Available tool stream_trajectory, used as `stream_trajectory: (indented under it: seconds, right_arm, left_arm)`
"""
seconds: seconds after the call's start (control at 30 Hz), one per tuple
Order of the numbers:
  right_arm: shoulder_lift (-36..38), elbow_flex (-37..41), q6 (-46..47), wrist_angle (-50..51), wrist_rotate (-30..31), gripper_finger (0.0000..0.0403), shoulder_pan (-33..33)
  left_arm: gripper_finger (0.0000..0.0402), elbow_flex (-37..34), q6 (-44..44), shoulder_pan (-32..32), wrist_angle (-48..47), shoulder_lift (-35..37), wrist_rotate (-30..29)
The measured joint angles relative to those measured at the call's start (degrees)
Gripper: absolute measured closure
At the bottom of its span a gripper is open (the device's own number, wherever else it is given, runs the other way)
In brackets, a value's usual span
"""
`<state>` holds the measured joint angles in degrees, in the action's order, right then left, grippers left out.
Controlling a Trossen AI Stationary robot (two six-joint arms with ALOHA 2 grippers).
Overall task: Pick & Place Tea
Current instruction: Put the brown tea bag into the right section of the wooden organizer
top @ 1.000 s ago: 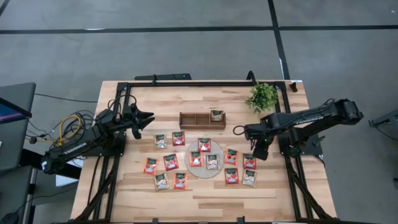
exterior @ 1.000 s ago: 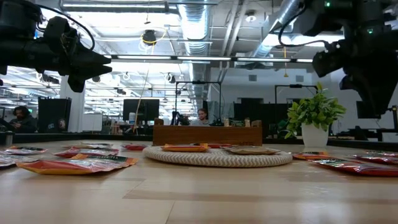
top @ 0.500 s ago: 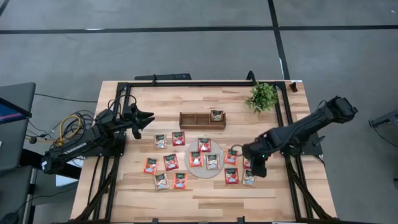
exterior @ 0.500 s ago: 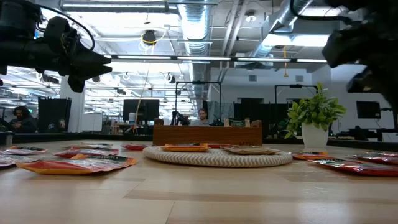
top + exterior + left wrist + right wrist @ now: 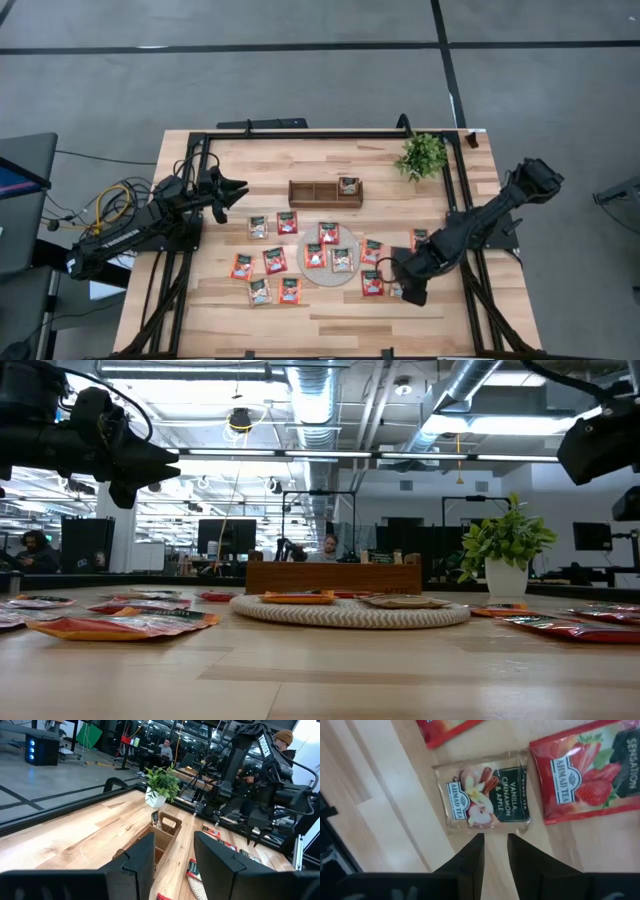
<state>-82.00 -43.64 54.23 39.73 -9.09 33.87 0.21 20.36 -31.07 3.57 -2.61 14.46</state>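
Observation:
Several small tea sachets lie flat on the table, in groups to the left (image 5: 275, 260) and right (image 5: 372, 283) of the round mat (image 5: 328, 279), with three on the mat. One more stands in the wooden tray's (image 5: 303, 184) right compartment (image 5: 348, 185). My right gripper (image 5: 408, 292) is open and hangs over the near right group. In its wrist view the fingertips (image 5: 493, 839) stand just short of one edge of a pale vanilla sachet (image 5: 487, 795), next to a red one (image 5: 590, 775). My left gripper (image 5: 238, 190) waits open, in the air to the left of the tray.
A potted plant (image 5: 422, 155) stands at the far right of the table. The black frame rail (image 5: 455, 190) runs along the right edge under my right arm. Bare wood lies along the near edge (image 5: 330, 325) and between the tray and the far rail.
My right gripper has swung from beside the mat's right side toward the table's near edge and now hangs over the pale sachet there. In the low view the arm has drawn away to the picture's upper right. No sachet has moved.

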Motion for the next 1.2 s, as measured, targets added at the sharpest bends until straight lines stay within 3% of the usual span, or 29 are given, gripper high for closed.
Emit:
stream_trajectory:
  seconds: [0.87, 1.2]
  right_arm:
    - [-8.73, -0.18, 4.34, -0.84, 2.16, 0.0326, 0.24]
    - [-8.85, -0.22, 5.88, -0.53, 1.78, 0.0328, 0.88]
  left_arm:
    - [0.0273, 0.00, 0.02, 0.02, -0.04, -0.02, 0.00]
    - [0.0273, 0.00, 0.02, 0.01, -0.07, -0.02, 0.00]
